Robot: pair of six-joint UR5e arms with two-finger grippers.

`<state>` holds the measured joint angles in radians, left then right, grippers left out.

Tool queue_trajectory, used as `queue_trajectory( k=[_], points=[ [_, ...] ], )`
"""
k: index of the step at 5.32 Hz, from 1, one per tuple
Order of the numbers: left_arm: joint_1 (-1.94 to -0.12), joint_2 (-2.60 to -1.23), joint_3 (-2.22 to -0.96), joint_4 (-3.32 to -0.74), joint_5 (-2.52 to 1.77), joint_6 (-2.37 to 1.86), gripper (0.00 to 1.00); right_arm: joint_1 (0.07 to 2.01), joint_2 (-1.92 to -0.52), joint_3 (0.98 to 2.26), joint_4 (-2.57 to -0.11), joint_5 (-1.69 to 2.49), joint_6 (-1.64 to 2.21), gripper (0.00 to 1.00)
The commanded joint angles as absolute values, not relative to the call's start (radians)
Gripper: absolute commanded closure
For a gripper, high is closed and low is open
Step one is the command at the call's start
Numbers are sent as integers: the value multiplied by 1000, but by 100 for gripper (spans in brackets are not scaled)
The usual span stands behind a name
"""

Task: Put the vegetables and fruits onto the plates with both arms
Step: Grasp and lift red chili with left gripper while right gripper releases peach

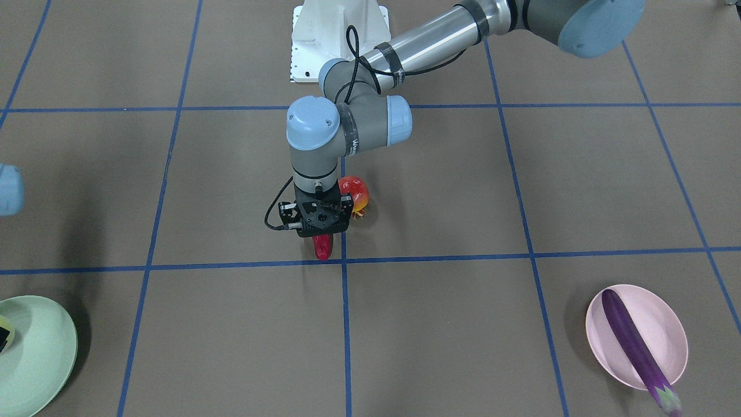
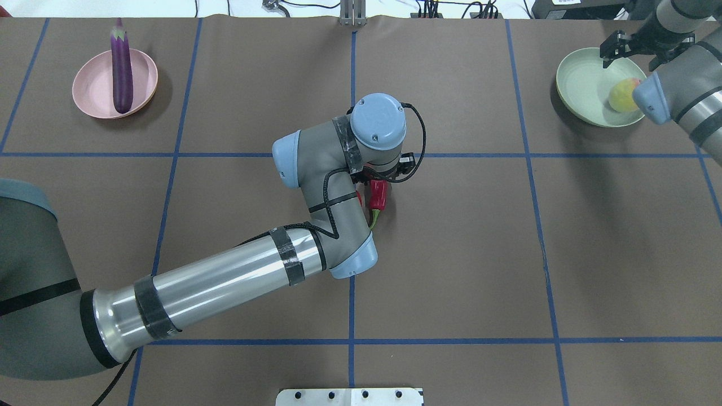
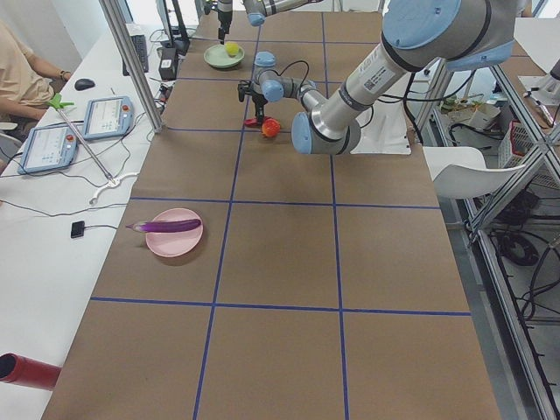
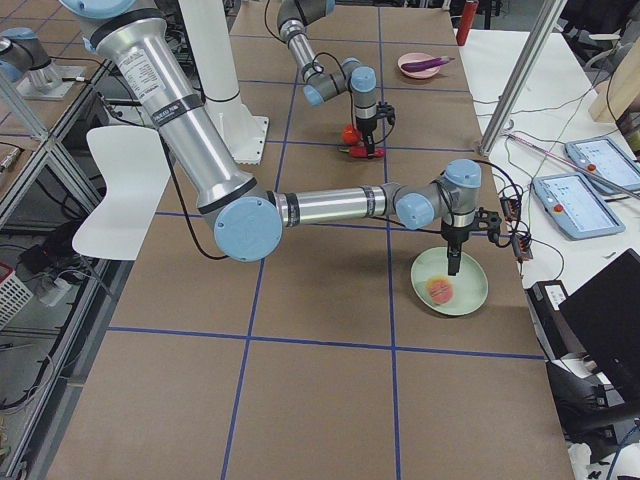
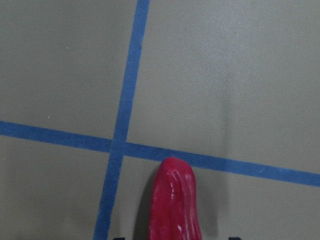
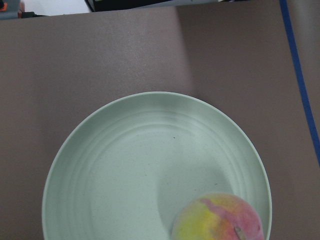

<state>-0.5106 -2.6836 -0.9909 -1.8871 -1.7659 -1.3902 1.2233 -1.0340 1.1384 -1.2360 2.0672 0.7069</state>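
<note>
1. Front-facing view: the left arm (image 1: 347,127) reaches to the middle of the brown bench (image 1: 521,359). Its left hand (image 1: 320,233) points straight down over the chili pepper (image 1: 321,249). The chili's red tip juts out beneath the hand, beside a crossing of the blue tape lines (image 1: 345,324). The pomegranate (image 1: 354,193) sits on the bench just behind the hand, on the robot's side. The eggplant (image 1: 631,339) lies across the pink plate (image 1: 663,324), its cap overhanging the rim. The green plate (image 1: 43,347) is cut off by the view's edge.
2. Overhead view: the chili pepper lies under the left wrist, its green stem toward the robot. The peach (image 2: 620,95) rests in the green plate near its right rim, partly behind the right arm (image 2: 691,96). The two plates are well apart, at the bench's far corners.
3. Left side view: the chili pepper lies flat on the bench with the pomegranate just beside it, both below the left hand.
4. Right side view: the right hand (image 4: 453,262) hangs upright close over the green plate, beside the peach. Its fingers are parted wide.
5. Left wrist view: the chili's rounded tip points at a tape crossing. Two dark finger ends barely show at the bottom edge, each seemingly clear of the chili, so the left hand looks open astride it.
6. Right wrist view: the peach sits in the green plate by the rim, its pink blush upward.
</note>
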Motion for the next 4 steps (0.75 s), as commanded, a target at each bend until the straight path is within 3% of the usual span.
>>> queue_trajectory(
  k=[1,4],
  points=[
    [-505,-2695,-1003,-1888,-1732,-1388,100,1235,-1032,1172,-1239,2104,712,0],
    [-650,-2706,-1132,-1871,-1787,-1388,100,1134,-1063,1414,-1312,2210,850,0]
  ],
)
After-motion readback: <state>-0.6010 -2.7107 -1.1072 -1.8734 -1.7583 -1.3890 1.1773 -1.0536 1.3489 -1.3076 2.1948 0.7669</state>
